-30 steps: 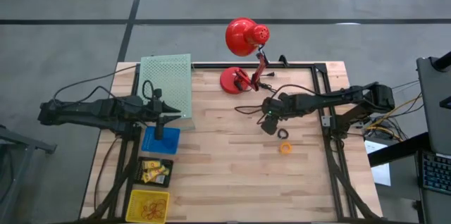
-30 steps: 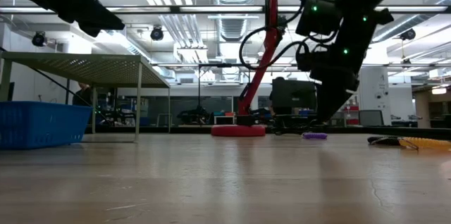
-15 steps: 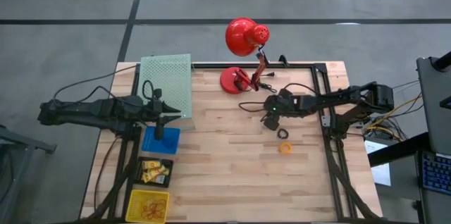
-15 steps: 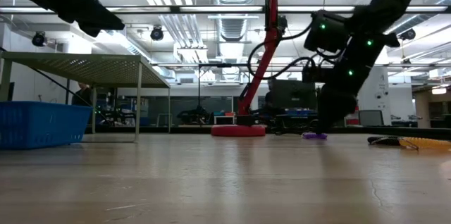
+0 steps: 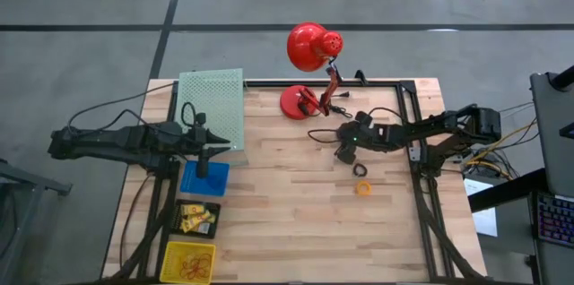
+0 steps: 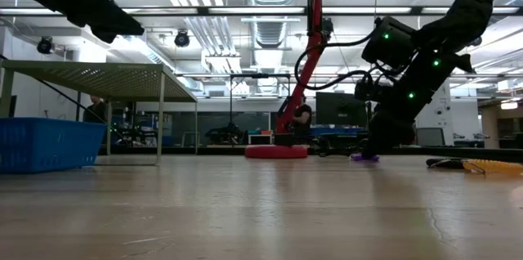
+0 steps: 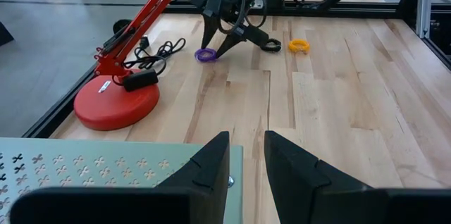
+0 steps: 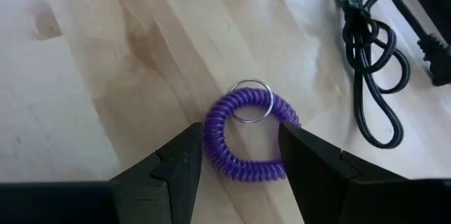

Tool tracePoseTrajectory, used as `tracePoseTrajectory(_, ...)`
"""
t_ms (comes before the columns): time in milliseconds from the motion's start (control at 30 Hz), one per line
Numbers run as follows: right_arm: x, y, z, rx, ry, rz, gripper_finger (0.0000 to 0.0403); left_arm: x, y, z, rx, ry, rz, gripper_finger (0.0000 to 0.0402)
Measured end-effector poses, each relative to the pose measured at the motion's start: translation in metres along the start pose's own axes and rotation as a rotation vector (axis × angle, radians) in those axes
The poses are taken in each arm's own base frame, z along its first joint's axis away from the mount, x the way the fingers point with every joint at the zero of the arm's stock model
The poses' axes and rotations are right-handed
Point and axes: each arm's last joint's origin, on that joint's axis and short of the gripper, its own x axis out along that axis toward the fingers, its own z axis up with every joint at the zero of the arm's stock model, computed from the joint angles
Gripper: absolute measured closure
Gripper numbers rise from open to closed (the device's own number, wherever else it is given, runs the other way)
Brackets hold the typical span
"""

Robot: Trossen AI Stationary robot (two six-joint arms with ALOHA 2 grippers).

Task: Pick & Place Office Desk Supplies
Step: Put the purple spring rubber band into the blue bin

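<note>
Near the lamp base (image 7: 116,104), at about two o'clock from the bench (image 5: 296,213) centre, lies the purple coil ring (image 8: 246,136), a springy plastic spiral with a thin metal split ring. The right hand (image 8: 239,157) straddles it, fingers partly open. Best to descend squarely and close gently, since the coil may squirm. The left hand (image 7: 246,160) waits, narrowly open, above the perforated green shelf (image 5: 212,106).

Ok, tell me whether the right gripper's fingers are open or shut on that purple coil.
Open. The right gripper has its fingers spread to either side of the purple coil ring, which lies flat on the wooden table, not yet clamped.
</note>
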Motion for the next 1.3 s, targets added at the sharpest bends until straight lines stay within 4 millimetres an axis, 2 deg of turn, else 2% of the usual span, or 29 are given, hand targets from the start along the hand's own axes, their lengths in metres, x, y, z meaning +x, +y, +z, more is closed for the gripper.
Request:
tracePoseTrajectory(300,0.003,-0.007,0.004,0.053,-0.077,-0.007,0.0218,0.000,0.000,0.000,0.000,0.003,0.000,0.0305)
tracePoseTrajectory(500,0.008,-0.008,-0.003,0.074,-0.041,0.052,0.0218,0.000,0.000,0.000,0.000,0.003,0.000,0.0305)
tracePoseTrajectory(867,0.021,-0.005,-0.008,0.088,-0.014,0.041,0.0222,0.000,0.000,-0.003,0.005,0.026,0.000,0.0305)
tracePoseTrajectory(1000,0.020,-0.005,-0.008,0.095,-0.016,0.015,0.0245,0.000,0.000,-0.003,0.005,0.027,0.000,0.0305)
tracePoseTrajectory(1300,0.021,-0.005,-0.009,0.089,-0.010,0.005,0.0338,0.000,0.000,-0.003,0.005,0.027,0.000,0.0305)
